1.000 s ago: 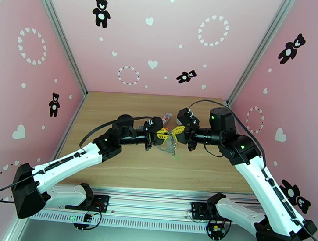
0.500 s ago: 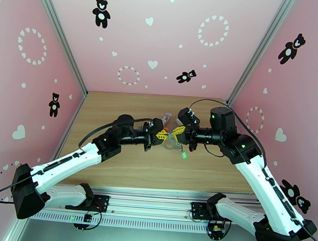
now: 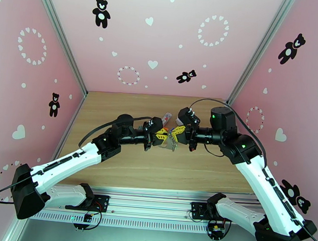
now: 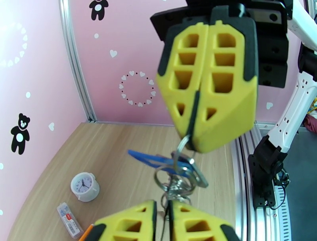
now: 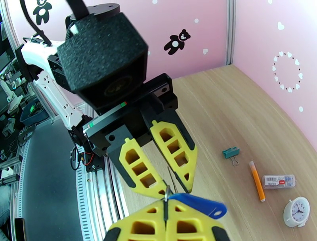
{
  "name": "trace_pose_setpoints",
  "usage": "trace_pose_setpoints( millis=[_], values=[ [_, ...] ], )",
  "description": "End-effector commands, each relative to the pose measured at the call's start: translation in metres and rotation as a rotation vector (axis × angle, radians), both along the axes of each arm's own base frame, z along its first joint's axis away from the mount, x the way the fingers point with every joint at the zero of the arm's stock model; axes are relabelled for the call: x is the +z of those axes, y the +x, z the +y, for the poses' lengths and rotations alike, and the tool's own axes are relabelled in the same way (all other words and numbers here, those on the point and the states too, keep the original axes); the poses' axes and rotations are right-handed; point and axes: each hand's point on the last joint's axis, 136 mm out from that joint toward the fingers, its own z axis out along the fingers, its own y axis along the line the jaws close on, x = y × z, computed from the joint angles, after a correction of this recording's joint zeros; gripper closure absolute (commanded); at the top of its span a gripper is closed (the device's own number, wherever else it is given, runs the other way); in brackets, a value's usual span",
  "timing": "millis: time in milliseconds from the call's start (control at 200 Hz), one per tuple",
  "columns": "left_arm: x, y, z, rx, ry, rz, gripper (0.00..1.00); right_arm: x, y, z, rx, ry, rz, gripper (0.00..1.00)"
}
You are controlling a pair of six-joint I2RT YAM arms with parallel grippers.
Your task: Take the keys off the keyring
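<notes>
Right tool [image 4: 193, 143] pinches keyring [image 4: 178, 186], top hidden (blue key [image 4: 152, 159] edge-on)

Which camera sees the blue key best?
The right wrist view: the blue key shows its broad head, big and clear. The left wrist view shows it thin, nearly edge-on, by the metal rings. In the top external view it is too small to pick out.

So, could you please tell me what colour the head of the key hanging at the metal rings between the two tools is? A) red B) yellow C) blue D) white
C: the key dangling at the keyring, just below the shut right tool, has a blue plastic head, and the right wrist view shows the same blue.
</notes>
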Motion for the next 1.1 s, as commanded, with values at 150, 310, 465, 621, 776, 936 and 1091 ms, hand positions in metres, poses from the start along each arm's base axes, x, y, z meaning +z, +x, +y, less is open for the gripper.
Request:
trace_pose_setpoints(
  millis=[150, 310, 465, 621, 776, 936, 1091],
  values=[
    [0.011, -0.004, -0.002, -0.039, -0.024, 0.016, 0.70, 0.018, -0.004, 0.003, 0.008, 0.065, -0.014, 1.00],
    [0.014, -0.006, -0.006, -0.046, -0.045, 0.014, 0.65, 0.015, -0.003, 0.002, -0.002, 0.067, -0.003, 1.00],
    [0.019, -0.007, -0.011, -0.058, -0.063, 0.012, 0.61, 0.013, -0.001, 0.003, -0.012, 0.074, 0.008, 1.00],
    [0.019, -0.003, -0.014, -0.049, -0.073, 0.016, 0.61, 0.014, 0.000, 0.002, -0.020, 0.084, 0.002, 1.00],
    [0.020, 0.004, -0.014, -0.015, -0.087, 0.014, 0.61, 0.014, 0.000, 0.002, -0.027, 0.085, 0.003, 1.00],
    [0.020, 0.009, -0.013, 0.013, -0.110, 0.012, 0.58, 0.014, 0.002, 0.002, -0.032, 0.089, 0.003, 1.00],
    [0.021, 0.014, -0.012, 0.045, -0.122, 0.010, 0.58, 0.011, 0.002, 0.002, -0.036, 0.086, 0.009, 1.00]
  ],
)
